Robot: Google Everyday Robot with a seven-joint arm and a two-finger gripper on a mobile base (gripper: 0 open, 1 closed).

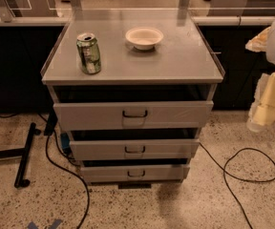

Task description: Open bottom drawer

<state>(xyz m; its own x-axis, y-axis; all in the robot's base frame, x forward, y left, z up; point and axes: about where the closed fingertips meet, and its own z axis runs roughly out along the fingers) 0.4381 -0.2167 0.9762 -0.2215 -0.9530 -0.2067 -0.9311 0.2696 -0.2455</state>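
At the near bottom of the grey cabinet, the bottom drawer shows its slim pale front with a small dark handle at centre. A dark gap runs above the front, so it looks pulled out a little (how far, cannot tell). Above it is the middle drawer, then the taller top drawer, each with the same dark gap over it. Nothing touches the bottom drawer.

The gripper hangs at the far right edge of the scene, off the cabinet's right side, about level with the top drawer and well apart from all handles. It is pale and blurred; it is fully open, and nothing is seen in its hold.

On the cabinet top a green can stands upright at left, with a white bowl farther back, right of it and apart. Black cables loop on the speckled floor on both sides.
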